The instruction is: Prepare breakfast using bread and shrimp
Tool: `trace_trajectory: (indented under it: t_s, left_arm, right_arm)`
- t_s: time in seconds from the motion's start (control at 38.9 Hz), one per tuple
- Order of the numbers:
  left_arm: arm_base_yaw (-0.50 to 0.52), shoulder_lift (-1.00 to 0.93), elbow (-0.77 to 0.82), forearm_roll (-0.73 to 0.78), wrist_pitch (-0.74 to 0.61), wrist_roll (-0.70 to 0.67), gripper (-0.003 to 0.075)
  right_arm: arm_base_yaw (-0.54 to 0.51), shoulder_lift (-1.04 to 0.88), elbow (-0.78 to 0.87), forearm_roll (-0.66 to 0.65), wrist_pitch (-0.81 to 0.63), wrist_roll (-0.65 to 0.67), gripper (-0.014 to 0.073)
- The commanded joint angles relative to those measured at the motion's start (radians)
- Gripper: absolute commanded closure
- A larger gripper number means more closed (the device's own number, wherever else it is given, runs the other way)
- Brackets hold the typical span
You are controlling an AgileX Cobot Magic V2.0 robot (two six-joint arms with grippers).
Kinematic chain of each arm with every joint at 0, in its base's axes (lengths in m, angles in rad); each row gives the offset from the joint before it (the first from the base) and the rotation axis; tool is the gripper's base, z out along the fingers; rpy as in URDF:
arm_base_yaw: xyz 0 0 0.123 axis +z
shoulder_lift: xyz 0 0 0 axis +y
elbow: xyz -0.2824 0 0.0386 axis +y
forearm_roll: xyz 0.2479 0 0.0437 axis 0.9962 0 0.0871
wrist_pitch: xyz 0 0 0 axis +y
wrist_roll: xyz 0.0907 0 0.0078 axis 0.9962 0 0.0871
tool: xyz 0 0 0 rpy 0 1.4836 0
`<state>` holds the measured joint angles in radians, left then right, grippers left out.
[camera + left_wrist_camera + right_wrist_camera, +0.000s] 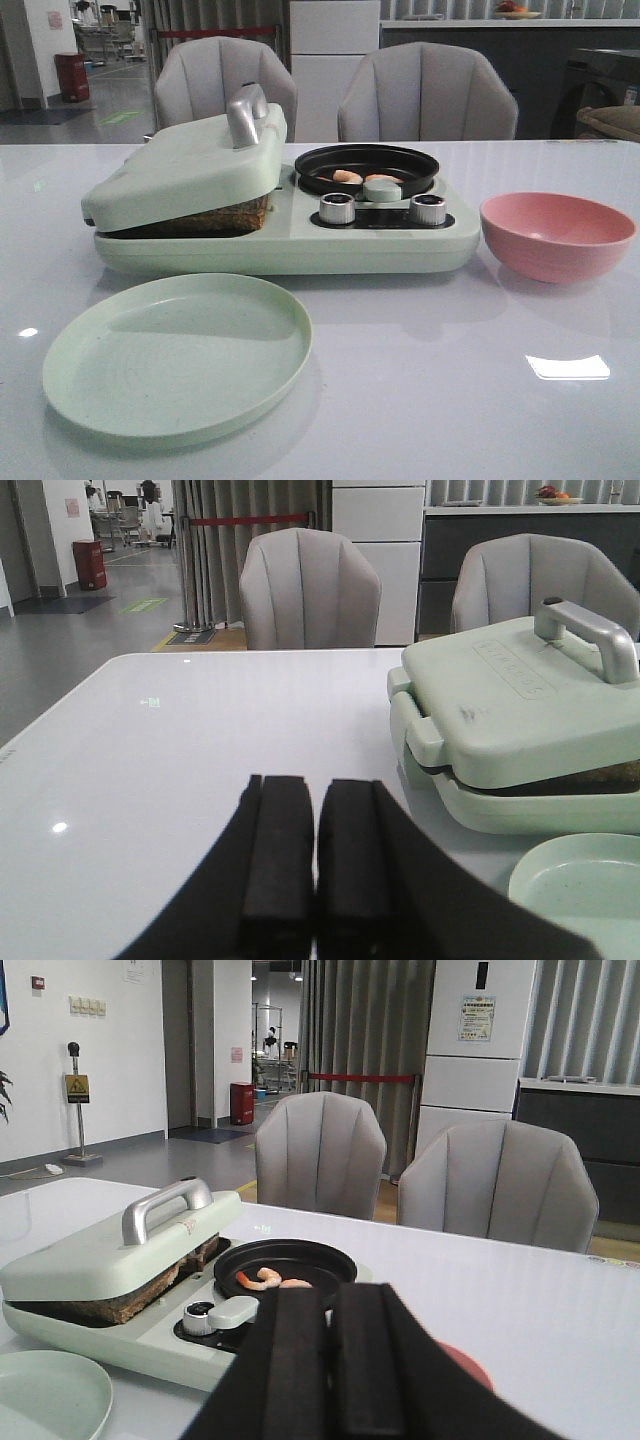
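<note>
The bread (215, 218) lies pressed under the lowered pale green lid (190, 165) of the breakfast maker, only its brown edge showing; it also shows in the right wrist view (140, 1295). Orange-pink shrimp (362, 178) lie in the black round pan (366, 166), seen in the right wrist view too (268, 1279). My left gripper (317, 785) is shut and empty above the table, left of the maker. My right gripper (330, 1295) is shut and empty, in front of the pan. Neither gripper shows in the front view.
A pale green plate (178, 355) lies in front of the maker. A pink bowl (556, 233) stands to its right. Two knobs (337, 208) sit below the pan. The lid has a silver handle (246, 113). Two grey chairs (426, 95) stand behind the table.
</note>
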<state>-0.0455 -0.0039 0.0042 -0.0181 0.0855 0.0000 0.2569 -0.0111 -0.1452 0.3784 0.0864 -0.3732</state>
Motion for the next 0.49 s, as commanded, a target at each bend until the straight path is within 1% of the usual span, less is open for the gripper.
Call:
trace_trajectory:
  t_s: [0.0,0.08,0.13,0.21,0.33,0.46]
  left_arm:
    - [0.002,-0.019,0.007,-0.011,-0.08,-0.008,0.0608]
    - [0.002,-0.019,0.007,-0.011,-0.08,-0.008,0.0608]
    - [0.002,-0.019,0.007,-0.011,-0.08,-0.008,0.0608]
    - [0.002,-0.019,0.007,-0.011,-0.08,-0.008,0.0608]
    - [0.002,-0.019,0.007,-0.011,-0.08,-0.008,0.0608]
    - [0.002,-0.019,0.007,-0.011,-0.08,-0.008,0.0608]
  right_arm:
    - [-0.006,-0.01,-0.008,-0.036,-0.086,-0.007,0.0453]
    - [-0.03,-0.012,0.005,-0.125,-0.086,0.046,0.0453]
    - [-0.06,-0.013,0.021,-0.193,-0.086,0.121,0.0453]
    - [-0.121,-0.013,0.048,-0.258,-0.086,0.228,0.0453]
    - [-0.209,-0.013,0.101,-0.317,-0.098,0.337,0.0453]
    - [-0.226,-0.013,0.14,-0.337,-0.127,0.357,0.0453]
